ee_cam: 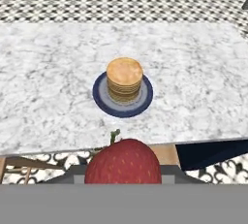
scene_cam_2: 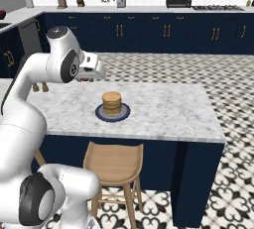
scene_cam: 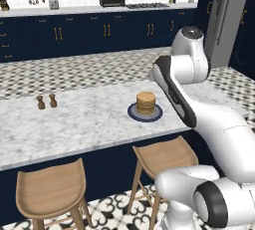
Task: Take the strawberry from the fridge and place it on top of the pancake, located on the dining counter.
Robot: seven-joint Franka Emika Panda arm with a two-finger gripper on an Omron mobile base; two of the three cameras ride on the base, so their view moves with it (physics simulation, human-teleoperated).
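Partly cut off below, the strawberry sits clamped in the tool, fingertips hidden.

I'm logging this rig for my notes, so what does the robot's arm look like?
The arm is glossy white, built of thick rounded segments with dark grey to black rings and caps at the joints. A black band runs along one link. No cables show, but there is a round pale emblem on the dark cap near the wrist.

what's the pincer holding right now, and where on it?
The strawberry, gripped low on its body; its stem end points toward the pancake on the dining counter ahead. The exact contact spots are hidden.
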